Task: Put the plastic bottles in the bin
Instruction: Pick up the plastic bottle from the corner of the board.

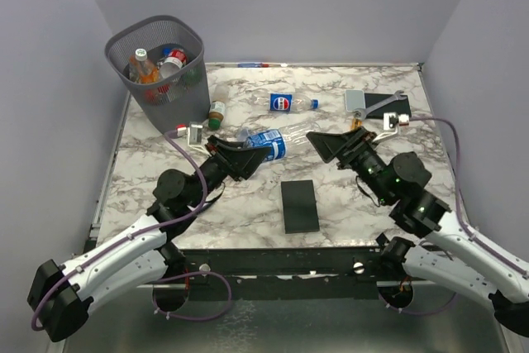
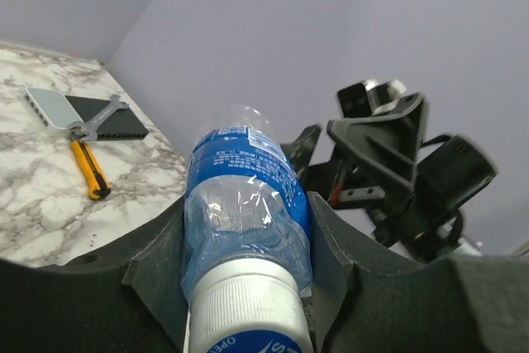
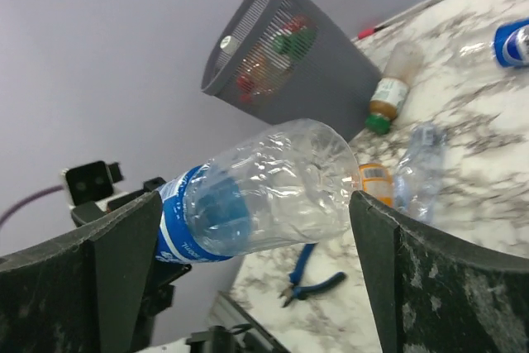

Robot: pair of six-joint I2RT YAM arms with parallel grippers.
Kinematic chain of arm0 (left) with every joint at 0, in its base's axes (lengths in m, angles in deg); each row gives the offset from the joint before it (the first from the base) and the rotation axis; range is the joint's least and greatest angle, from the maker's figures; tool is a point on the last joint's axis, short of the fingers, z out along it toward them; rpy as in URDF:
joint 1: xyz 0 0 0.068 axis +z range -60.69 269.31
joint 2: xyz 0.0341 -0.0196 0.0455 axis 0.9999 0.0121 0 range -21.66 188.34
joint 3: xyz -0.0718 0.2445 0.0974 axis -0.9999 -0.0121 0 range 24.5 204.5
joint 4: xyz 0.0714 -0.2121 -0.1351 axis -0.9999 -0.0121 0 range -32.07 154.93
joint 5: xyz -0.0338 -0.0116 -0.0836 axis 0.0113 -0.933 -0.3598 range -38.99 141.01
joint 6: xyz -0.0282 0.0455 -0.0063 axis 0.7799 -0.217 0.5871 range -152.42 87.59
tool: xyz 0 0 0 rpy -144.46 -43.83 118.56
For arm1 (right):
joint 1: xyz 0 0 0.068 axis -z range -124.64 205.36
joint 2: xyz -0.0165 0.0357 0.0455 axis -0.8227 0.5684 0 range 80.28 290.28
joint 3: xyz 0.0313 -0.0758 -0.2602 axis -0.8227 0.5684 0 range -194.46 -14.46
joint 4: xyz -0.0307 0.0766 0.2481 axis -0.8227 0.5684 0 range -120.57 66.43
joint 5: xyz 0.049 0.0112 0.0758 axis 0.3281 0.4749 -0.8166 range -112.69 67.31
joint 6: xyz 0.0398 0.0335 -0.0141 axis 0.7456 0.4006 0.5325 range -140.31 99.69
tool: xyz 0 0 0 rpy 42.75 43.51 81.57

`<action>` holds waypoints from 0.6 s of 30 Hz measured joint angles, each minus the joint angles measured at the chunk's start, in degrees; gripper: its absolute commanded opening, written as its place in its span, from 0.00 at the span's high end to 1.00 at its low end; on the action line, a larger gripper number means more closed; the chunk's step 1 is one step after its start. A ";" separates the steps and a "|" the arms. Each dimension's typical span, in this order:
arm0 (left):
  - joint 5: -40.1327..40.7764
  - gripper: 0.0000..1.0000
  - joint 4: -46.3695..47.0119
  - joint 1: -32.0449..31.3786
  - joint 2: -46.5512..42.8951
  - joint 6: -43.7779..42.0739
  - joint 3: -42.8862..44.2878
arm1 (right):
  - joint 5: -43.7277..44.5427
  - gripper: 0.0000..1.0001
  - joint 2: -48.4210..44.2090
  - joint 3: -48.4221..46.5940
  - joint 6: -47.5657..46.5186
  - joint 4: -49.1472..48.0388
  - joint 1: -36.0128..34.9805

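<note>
The mesh bin (image 1: 178, 105) stands at the table's 10 o'clock corner. Several bottles (image 1: 147, 68) lie inside it, among them an orange one and a red-capped one. At the bin's 5 o'clock a small amber bottle (image 1: 216, 111) with a green cap lies near its wall on the marble table (image 1: 149, 155).

The left gripper (image 2: 248, 212) reaches toward 1 o'clock and is clamped on a clear blue-labelled bottle (image 1: 269, 145). Its fingers (image 2: 157, 262) press the shoulder from both sides, and the white cap points back at the wrist. The bottle hangs roughly level above the table, with its base toward 3 o'clock.

At 12 o'clock from it a second blue-labelled bottle (image 1: 285, 103), blue-capped, lies on its side on the marble. A black slab (image 1: 298, 206) lies flat at 6 o'clock.

The right gripper (image 3: 256, 196) faces 9 o'clock with its jaws spread wide. The held bottle's base sits close by them, and I cannot tell whether either pad touches it.

At the table's 2 o'clock corner a wrench (image 1: 382, 102) lies across another dark slab (image 2: 111, 119). An orange-handled tool (image 2: 89, 169) lies just beside them.
</note>
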 measured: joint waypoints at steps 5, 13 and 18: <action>-5.92 1.00 -14.14 0.13 -0.66 -11.78 9.81 | -0.57 0.02 -1.64 -19.02 -15.96 22.77 0.00; -40.00 1.00 -27.98 0.22 8.66 -24.00 24.11 | -16.46 0.02 -3.37 -31.36 -34.07 38.84 0.02; -50.80 1.00 -32.85 0.22 13.18 -25.68 25.97 | -30.88 0.02 2.01 -28.24 -37.53 41.48 0.02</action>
